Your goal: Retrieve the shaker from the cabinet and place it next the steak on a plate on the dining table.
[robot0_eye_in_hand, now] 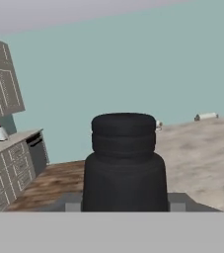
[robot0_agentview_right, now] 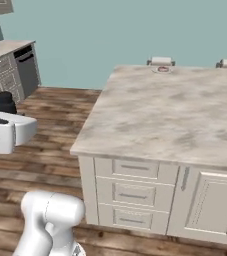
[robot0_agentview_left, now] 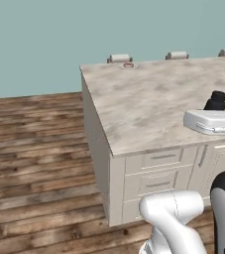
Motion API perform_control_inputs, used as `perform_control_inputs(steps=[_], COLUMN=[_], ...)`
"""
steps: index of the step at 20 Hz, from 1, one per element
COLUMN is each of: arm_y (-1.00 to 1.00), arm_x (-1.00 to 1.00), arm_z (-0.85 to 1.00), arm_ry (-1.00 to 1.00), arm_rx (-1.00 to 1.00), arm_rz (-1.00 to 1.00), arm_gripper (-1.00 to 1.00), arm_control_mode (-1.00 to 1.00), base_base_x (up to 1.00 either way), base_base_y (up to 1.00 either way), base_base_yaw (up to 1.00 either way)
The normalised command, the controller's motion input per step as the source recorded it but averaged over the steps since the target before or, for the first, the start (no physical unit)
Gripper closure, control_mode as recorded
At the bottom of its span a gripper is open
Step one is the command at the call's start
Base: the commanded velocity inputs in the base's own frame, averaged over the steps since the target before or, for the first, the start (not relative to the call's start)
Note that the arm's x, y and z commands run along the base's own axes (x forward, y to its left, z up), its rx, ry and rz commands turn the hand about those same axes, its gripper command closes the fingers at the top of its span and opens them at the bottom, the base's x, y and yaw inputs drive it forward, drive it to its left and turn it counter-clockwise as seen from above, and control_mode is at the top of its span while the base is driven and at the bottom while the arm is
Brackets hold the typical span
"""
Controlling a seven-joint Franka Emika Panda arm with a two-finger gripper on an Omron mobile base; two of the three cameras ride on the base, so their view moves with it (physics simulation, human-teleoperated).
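Carrying the shaker (robot0_eye_in_hand: 124, 163) upright, hand (robot0_eye_in_hand: 124, 205) closed on its base, presumably so nothing spills on the way. Still short of the dining table (robot0_agentview_right: 165, 115), with its marbled surface ahead. Far beyond the hand, near the far edge, sits the plate (robot0_agentview_left: 128, 65) with the steak (robot0_agentview_left: 128, 64). Teal wall behind, wood floor (robot0_agentview_left: 34, 149) below.
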Motion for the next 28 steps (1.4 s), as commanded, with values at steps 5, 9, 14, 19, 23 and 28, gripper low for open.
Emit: perform_control_inputs(steps=[5, 9, 14, 19, 23, 28], arm_y=[0.0, 0.0, 0.0, 0.0, 0.0, 0.0], arm_x=[0.0, 0.0, 0.0, 0.0, 0.0, 0.0], arm_z=[0.0, 0.0, 0.0, 0.0, 0.0, 0.0], arm_ry=[0.0, 0.0, 0.0, 0.0, 0.0, 0.0], arm_rx=[0.0, 0.0, 0.0, 0.0, 0.0, 0.0], arm_rz=[0.0, 0.0, 0.0, 0.0, 0.0, 0.0], arm_gripper=[1.0, 1.0, 1.0, 1.0, 1.0, 1.0], arm_control_mode=[1.0, 1.0, 1.0, 1.0, 1.0, 1.0], base_base_x=[-0.02, 0.04, 0.44, 1.0, 1.0, 1.0], base_base_y=[1.0, 1.0, 0.87, 0.59, 0.62, 0.7], base_base_yaw=[0.01, 0.0, -0.04, -0.03, -0.05, -0.11])
